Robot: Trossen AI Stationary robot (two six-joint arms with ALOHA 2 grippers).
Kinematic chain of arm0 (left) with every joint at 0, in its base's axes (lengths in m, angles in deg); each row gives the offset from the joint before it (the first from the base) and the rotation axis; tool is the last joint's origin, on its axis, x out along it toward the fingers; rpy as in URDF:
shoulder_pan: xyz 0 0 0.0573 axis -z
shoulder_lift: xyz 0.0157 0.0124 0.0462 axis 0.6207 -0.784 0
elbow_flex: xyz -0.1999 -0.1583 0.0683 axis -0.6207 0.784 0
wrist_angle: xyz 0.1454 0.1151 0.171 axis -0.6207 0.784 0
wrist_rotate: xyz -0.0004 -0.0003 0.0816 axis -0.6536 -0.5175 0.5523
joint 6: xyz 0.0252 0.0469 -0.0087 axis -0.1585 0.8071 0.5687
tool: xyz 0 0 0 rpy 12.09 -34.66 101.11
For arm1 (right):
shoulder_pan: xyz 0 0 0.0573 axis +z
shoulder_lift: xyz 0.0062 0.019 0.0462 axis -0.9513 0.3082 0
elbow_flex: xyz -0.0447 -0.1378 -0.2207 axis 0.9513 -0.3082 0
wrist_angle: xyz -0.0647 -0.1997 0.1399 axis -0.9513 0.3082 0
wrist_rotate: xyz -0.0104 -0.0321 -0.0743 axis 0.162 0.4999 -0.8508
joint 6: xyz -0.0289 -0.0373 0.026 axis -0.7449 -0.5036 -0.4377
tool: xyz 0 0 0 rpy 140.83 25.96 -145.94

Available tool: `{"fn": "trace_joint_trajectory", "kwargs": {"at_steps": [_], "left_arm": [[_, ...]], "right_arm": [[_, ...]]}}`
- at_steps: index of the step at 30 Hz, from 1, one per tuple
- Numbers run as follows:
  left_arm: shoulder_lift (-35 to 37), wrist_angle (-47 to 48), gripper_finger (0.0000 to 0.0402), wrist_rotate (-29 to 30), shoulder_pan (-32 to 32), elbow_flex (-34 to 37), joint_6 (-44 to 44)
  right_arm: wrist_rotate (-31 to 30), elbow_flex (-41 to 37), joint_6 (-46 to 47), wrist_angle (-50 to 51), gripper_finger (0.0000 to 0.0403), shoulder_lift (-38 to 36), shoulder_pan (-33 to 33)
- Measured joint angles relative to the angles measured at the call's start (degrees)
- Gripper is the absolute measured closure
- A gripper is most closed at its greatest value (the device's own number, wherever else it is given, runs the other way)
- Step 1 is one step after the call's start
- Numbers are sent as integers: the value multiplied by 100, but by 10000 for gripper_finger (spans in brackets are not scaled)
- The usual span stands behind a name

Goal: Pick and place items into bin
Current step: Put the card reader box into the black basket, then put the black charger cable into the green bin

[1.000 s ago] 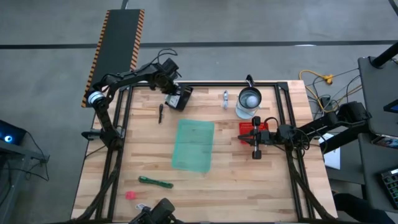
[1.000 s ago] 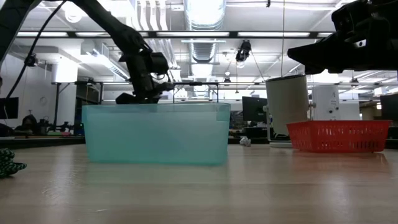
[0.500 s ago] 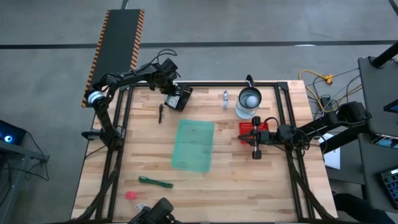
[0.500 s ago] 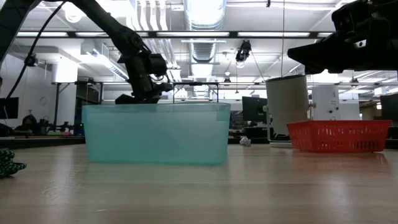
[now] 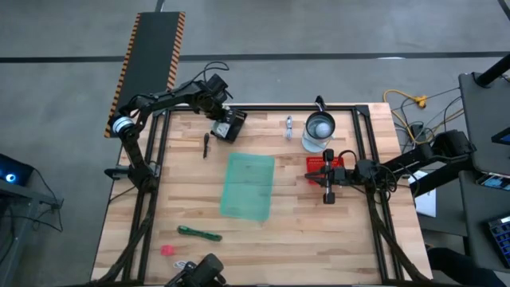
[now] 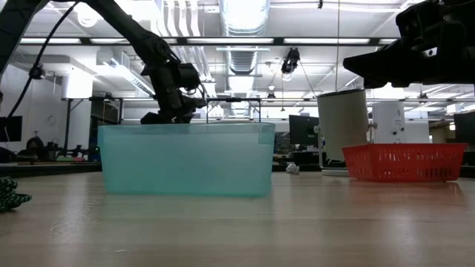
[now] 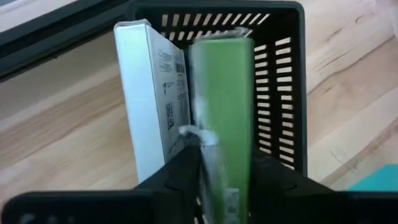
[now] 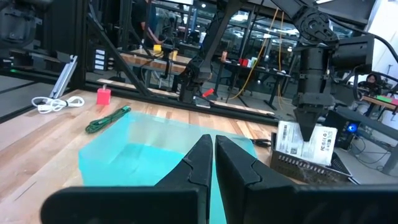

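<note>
The clear teal bin (image 5: 249, 186) stands mid-table. At the far left, a black slatted basket (image 5: 233, 129) holds a white packet (image 7: 149, 106) and a green packet (image 7: 221, 93) upright on their edges. My left gripper (image 7: 224, 180) points down into it, open, its fingers astride the green packet's upper edge. My right gripper (image 5: 317, 174) hovers shut over a red basket (image 5: 335, 163), pointing at the bin. A black pen (image 5: 205, 144), a silver piece (image 5: 288, 124), a green cord (image 5: 199, 233), a pink bit (image 5: 166, 249) and a white cable (image 8: 53, 102) lie on the table. My left gripper comes from above, slanting down, with one finger (image 7: 183, 171) on each side of the green packet's upper edge (image 7: 219, 146). Whether the fingers touch the packet I cannot tell. The packet stands in the basket against the white packet.
An open canister with a dark rim (image 5: 319, 130) stands at the far edge beside the red basket. Bare wood lies between the bin and the table's near edge.
My left gripper has opened a little in place over the black basket.
</note>
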State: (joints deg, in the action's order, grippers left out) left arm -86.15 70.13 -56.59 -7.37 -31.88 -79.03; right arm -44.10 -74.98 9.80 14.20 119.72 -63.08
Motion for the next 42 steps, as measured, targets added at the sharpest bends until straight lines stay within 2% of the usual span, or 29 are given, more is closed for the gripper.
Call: {"fn": "trace_joint_trajectory", "kwargs": {"at_steps": [7,12,20,29,42], "left_arm": [[0,-11,209,-19,0,-46,5],[0,-7,171,-18,0,-183,9],[34,-13,166,-32,23,-627,62],[208,-10,166,-63,380,-835,1270],[637,46,166,-61,1290,-847,1045]], "right_arm": [[0,0,0,4,394,0,1],[0,0,0,9,394,0,0],[0,0,-2,13,394,0,0],[1,-2,-21,133,394,-2,0],[0,-2,0,151,394,-2,0]]}}
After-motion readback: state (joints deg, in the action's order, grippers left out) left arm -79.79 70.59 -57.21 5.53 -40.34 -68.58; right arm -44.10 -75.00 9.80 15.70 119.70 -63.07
